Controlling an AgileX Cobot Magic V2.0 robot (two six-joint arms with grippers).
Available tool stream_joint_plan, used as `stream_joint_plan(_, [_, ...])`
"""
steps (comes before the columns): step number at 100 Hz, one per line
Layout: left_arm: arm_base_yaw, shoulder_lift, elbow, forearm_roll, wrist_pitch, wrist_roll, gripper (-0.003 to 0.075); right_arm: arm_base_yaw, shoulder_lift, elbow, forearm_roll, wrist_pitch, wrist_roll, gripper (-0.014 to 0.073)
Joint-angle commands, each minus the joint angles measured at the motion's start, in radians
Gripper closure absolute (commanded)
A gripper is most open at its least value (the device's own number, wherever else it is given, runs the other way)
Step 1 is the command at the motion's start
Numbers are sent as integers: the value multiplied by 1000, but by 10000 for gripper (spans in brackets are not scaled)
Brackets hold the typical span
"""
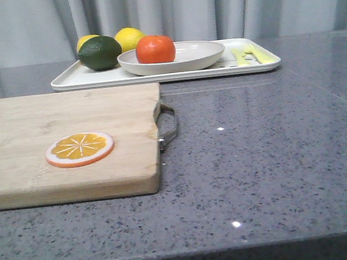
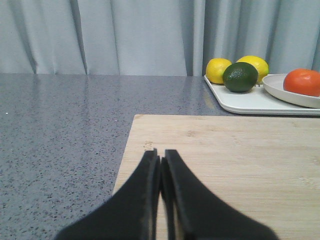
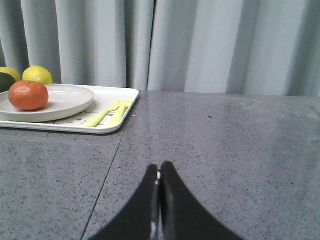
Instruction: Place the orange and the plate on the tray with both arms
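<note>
The orange [image 1: 155,49] lies in the off-white plate [image 1: 203,56], and the plate rests on the white tray [image 1: 80,79] at the back of the table. They also show in the left wrist view, orange [image 2: 303,82], plate [image 2: 280,90], tray [image 2: 250,102], and in the right wrist view, orange [image 3: 28,95], plate [image 3: 70,97], tray [image 3: 127,95]. Neither gripper shows in the front view. My left gripper [image 2: 161,154] is shut and empty over the wooden board. My right gripper [image 3: 159,166] is shut and empty over bare table, well short of the tray.
Two lemons [image 1: 128,38] and a dark green lime [image 1: 99,53] lie on the tray's left end, yellow cutlery [image 1: 247,53] on its right end. A wooden cutting board [image 1: 62,142] with a metal handle [image 1: 168,126] holds an orange slice disc [image 1: 79,148] at front left.
</note>
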Motion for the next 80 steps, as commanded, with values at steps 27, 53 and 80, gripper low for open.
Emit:
stream_joint_plan(27, [3, -34, 7, -3, -82, -3, 741, -65, -93, 37, -11, -32, 3, 662])
stream_joint_plan(53, [3, -34, 7, -3, -82, -3, 741, -66, -93, 38, 75, 51, -17, 662])
stream_joint_plan(80, [3, -34, 7, -3, -82, -3, 741, -66, -93, 38, 74, 74, -16, 662])
